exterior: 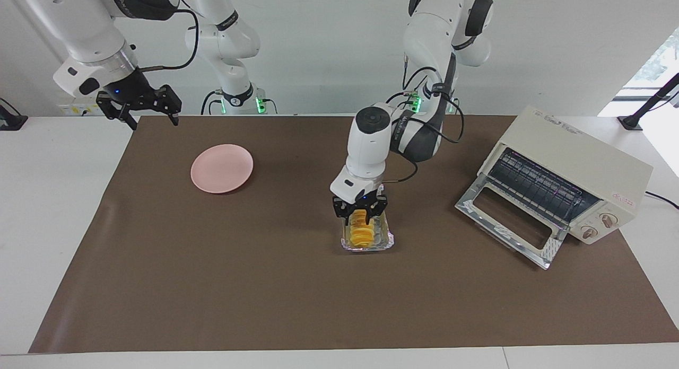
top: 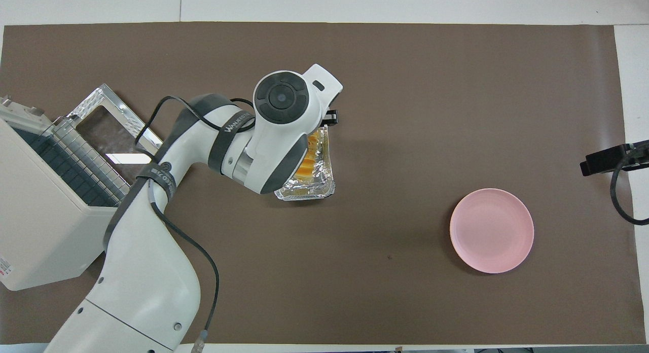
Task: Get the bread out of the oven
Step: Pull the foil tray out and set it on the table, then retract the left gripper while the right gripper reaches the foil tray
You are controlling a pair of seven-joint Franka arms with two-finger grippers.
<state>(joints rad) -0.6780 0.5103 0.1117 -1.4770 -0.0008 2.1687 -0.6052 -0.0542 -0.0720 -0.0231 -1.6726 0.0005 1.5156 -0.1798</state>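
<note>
High facing camera across the table looking toward both robots, overhead camera above the robots' end looking steeply down, 2 views sharing the brown mat (exterior: 212, 284), oven (exterior: 573, 162), pink plate (exterior: 222, 168).

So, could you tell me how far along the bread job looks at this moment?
Done: the oven stands with its door dropped open and rack bare, and the foil tray with the bread sits on the brown mat, out of it. In hand: the left gripper is above the bread's end farther from the robots. Left: moving the left gripper clear of the tray. The right gripper waits, open.
</note>
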